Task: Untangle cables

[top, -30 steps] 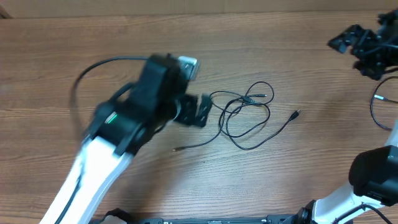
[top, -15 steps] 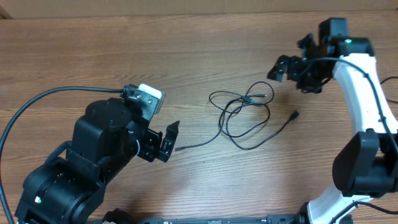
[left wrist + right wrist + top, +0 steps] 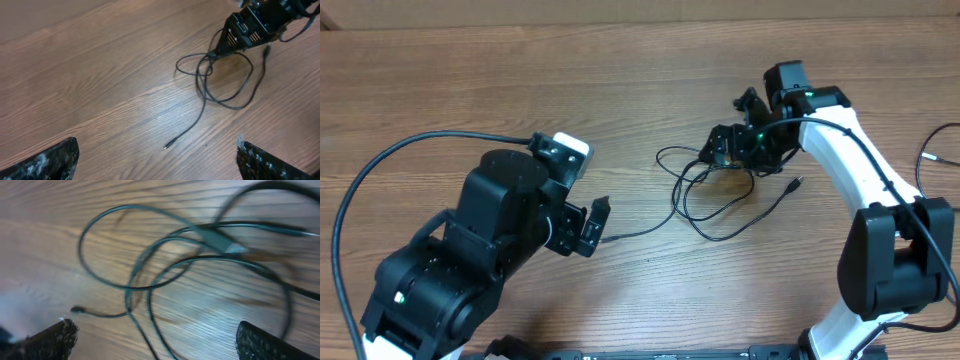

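Black cables (image 3: 218, 240) under right gripper (image 3: 728, 140), jaws spread, empty, left gripper (image 3: 588, 228) gaping, apart

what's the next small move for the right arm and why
Probably lower the right pincer and close on the strand beside the grey plug: it hovers open directly over the cables, gripping nothing, with that plug beyond its fingertips.

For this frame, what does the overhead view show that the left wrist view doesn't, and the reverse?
Overhead only: the left gripper seen from outside, and the thick black wire looping off the left arm. Left wrist only: its own fingertips, wide apart at the bottom corners. Both: the cables on the wooden table, a free plug end pointing toward the left gripper, and the right gripper at the tangle's far side.
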